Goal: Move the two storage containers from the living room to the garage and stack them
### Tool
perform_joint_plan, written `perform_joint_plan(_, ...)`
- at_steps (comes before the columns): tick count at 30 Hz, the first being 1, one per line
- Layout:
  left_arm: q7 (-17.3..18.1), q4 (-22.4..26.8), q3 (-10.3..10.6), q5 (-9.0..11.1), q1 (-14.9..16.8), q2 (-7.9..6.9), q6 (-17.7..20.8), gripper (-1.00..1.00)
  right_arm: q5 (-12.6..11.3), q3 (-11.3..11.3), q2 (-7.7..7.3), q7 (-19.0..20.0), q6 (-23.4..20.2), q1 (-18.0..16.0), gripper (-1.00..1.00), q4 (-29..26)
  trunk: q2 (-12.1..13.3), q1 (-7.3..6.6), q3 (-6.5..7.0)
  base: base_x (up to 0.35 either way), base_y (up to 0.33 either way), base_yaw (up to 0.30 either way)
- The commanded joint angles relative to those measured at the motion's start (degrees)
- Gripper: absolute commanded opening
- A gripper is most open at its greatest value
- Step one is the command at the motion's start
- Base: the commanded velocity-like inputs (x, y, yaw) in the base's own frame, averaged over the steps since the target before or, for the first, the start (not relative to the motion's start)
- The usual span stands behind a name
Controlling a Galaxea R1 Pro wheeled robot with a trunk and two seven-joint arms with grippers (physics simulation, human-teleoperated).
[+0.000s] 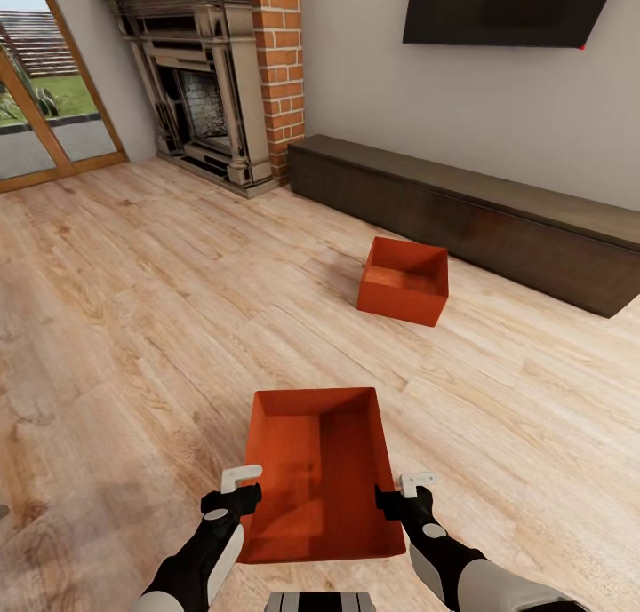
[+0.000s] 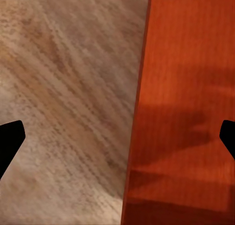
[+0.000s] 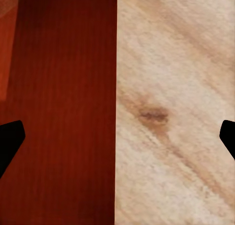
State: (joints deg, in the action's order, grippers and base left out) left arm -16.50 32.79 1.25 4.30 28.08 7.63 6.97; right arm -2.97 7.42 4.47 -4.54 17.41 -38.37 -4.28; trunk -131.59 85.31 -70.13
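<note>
Light wood plank floor (image 1: 133, 328) runs across the whole room. At far left, glass patio doors (image 1: 44, 106) stand in a wood frame, with grass visible beyond. To their right sits a fireplace (image 1: 200, 88) with a red brick column (image 1: 280, 61) along its side.

The left tool (image 1: 242, 488) is at the left wall of the near orange-red bin (image 1: 320, 479), close in front of the robot. Its fingers stand wide apart; in the left wrist view the two dark fingertips (image 2: 10, 137) sit at opposite edges, with the bin's left wall (image 2: 186, 107) and bare floor (image 2: 68, 97) between them. Whether the fingers touch the wall cannot be told.

The near bin is open-topped and empty, lying between the two arms. Whether it rests on the floor or is lifted cannot be told.

The right tool (image 1: 404, 492) is at the bin's right wall, also spread wide. In the right wrist view its fingertips (image 3: 10, 139) straddle the ribbed wall (image 3: 63, 112) and the floor (image 3: 176, 112); contact cannot be confirmed.

The second bin (image 1: 404, 281) sits on the floor farther off and to the right, well apart from the first, near a long dark low cabinet (image 1: 480, 212) against the grey wall. A black television (image 1: 507, 8) hangs above the cabinet.
</note>
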Motion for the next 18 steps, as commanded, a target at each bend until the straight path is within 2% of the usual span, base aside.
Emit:
perform_joint_plan(1,-0.29,0.05,0.14,0.45,0.01,0.0,0.3,1.0,-0.32,0.49,0.01,-0.29,0.17,-0.03,1.0,0.06,-0.02,-0.01,-0.04,0.0,0.0,0.0)
perform_joint_plan(9,-0.61,-2.31,0.23,0.33,-0.03,0.02,0.49,1.0,-0.28,0.49,0.01,-0.29,0.17,-0.03,1.0,0.06,-0.02,-0.01,-0.04,0.0,0.0,0.0)
perform_joint_plan(18,-0.73,-2.64,0.32,0.19,-0.01,-0.01,0.5,1.0,-0.28,0.49,0.01,-0.29,0.17,-0.03,1.0,0.06,-0.02,-0.01,-0.04,0.0,0.0,0.0)
